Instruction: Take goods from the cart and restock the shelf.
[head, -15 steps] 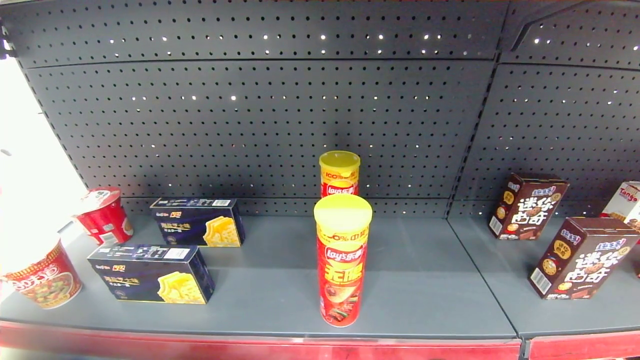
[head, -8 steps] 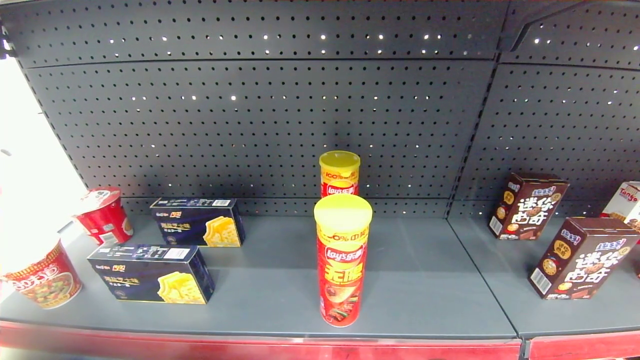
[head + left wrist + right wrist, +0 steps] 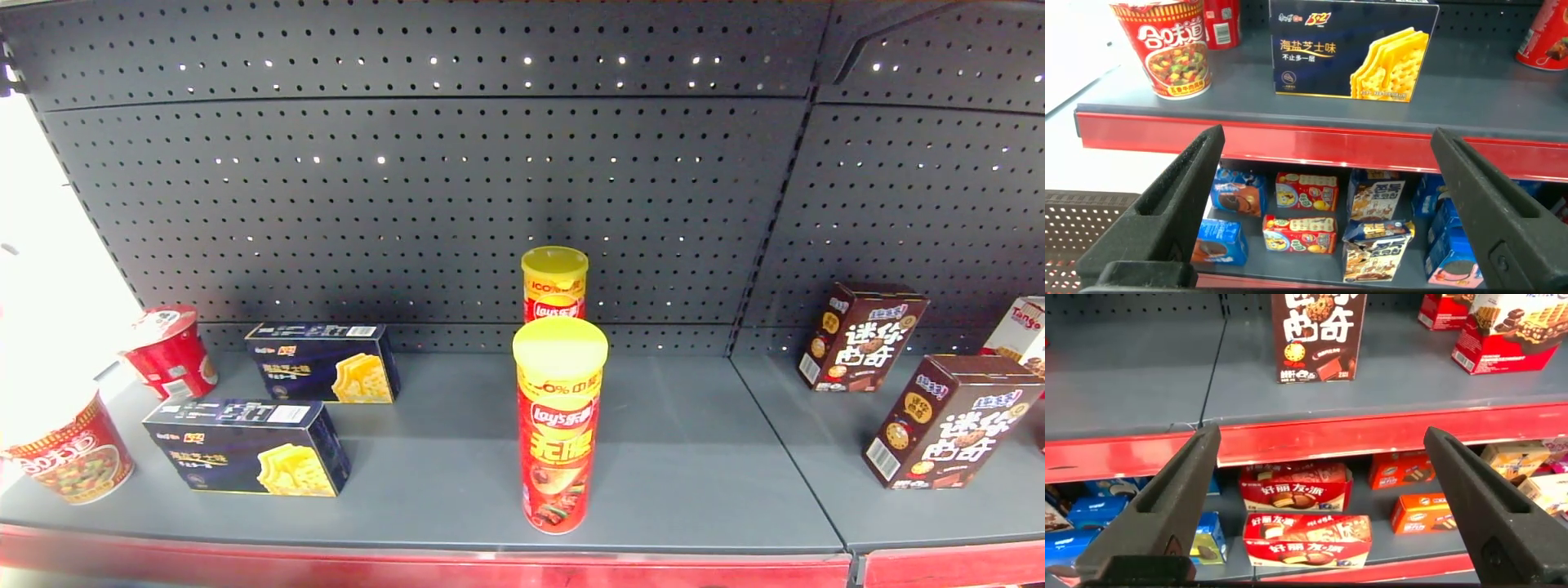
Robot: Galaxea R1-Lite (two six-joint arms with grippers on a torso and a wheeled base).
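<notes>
On the grey shelf two red chip cans with yellow lids stand upright, one at the front and one behind it. Two dark blue cracker boxes lie left of them, and two brown cookie boxes stand at the right. My left gripper is open with nothing between its fingers, low in front of the shelf's red edge below a blue cracker box. My right gripper is open and empty too, below a brown cookie box.
Red noodle cups stand at the shelf's left end. A red-and-white box sits far right. A lower shelf holds several snack boxes and red pie boxes. A perforated dark back panel closes the shelf.
</notes>
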